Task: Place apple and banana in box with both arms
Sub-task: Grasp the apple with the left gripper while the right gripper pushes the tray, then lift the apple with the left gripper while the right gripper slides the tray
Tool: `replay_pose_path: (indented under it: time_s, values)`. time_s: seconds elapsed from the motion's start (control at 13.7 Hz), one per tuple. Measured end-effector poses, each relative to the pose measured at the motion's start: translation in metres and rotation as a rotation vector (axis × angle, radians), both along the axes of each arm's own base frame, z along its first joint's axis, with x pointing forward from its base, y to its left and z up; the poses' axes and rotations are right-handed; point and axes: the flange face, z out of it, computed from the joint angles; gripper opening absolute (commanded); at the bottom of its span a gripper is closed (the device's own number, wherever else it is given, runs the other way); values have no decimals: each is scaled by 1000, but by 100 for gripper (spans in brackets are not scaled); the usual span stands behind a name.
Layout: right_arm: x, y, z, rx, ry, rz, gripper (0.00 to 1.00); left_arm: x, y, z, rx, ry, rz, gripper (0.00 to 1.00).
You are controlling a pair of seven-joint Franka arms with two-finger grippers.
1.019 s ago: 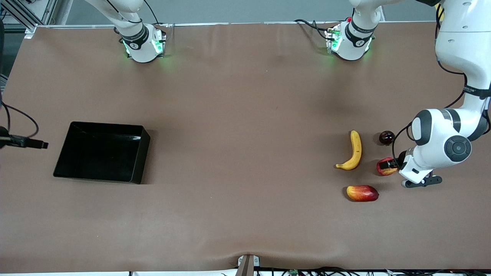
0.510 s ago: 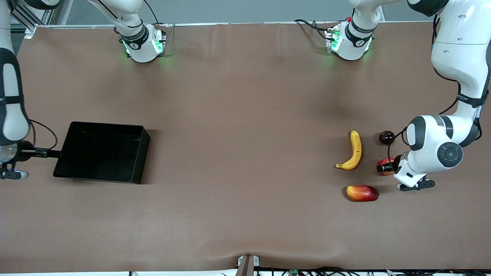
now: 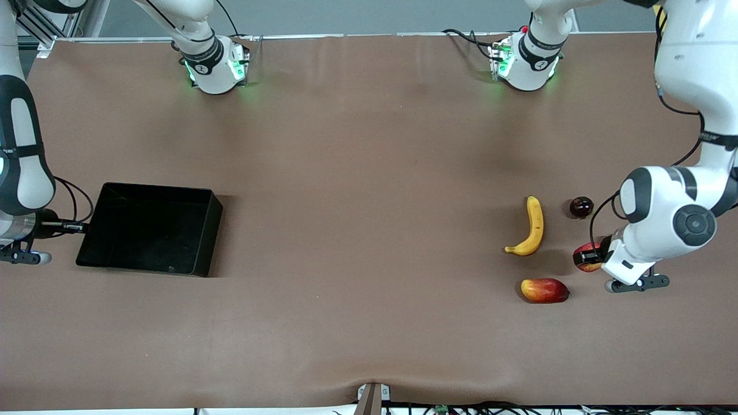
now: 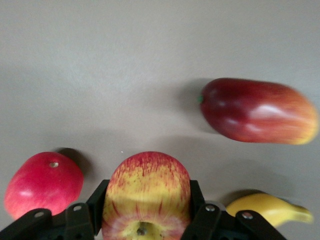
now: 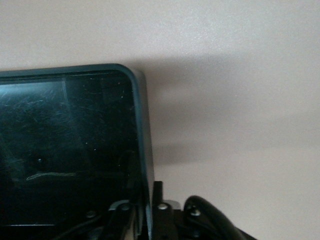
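At the left edge of the front view the right gripper (image 3: 70, 226) is clamped on the end wall of the black box (image 3: 204, 242), a shallow tray in the left-centre of that frame with nothing in it; the right wrist view shows the fingers (image 5: 159, 210) pinching that wall (image 5: 142, 145). At the lower right of the front view the left gripper (image 3: 583, 257) is grasping the streaked red-yellow apple (image 3: 588, 259), seen between its pads in the left wrist view (image 4: 146, 192). The banana (image 3: 531, 227) lies on the brown table (image 3: 369, 173) just beside the apple, with a mango-like fruit (image 3: 544, 290) below it in the frame and a dark red round fruit (image 3: 581, 206) above the apple.
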Motion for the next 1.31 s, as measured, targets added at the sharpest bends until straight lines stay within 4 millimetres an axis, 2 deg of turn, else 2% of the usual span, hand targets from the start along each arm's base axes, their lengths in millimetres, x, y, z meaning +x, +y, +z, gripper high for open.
replay_pose_path:
  time_s: [0.15, 0.29, 0.44, 0.58, 0.73, 0.87, 1.02, 1.31]
  values:
    - [1, 1, 2, 3, -1, 9, 0, -3, -14, 36, 5, -11, -18, 0]
    - [5, 7, 15, 20, 20, 17, 0, -6, -20, 57, 9, -20, -26, 0]
    - [16, 21, 49, 59, 49, 31, 0, -7, -23, 67, 11, -23, -23, 0]
    - [28, 45, 88, 110, 61, 48, 0, -9, -25, 73, 12, -26, -16, 0]
    - [39, 89, 113, 184, 67, 48, 0, -10, -28, 81, 14, -24, -19, 0]
    - [48, 143, 121, 242, 82, 26, 0, -13, -31, 86, 16, -15, -23, 0]
    - [57, 210, 121, 264, 105, 26, 0, -15, -33, 89, 18, -6, -25, 0]
    - [63, 361, 119, 230, 64, 127, 0, -17, -32, 100, 23, -6, -20, 0]
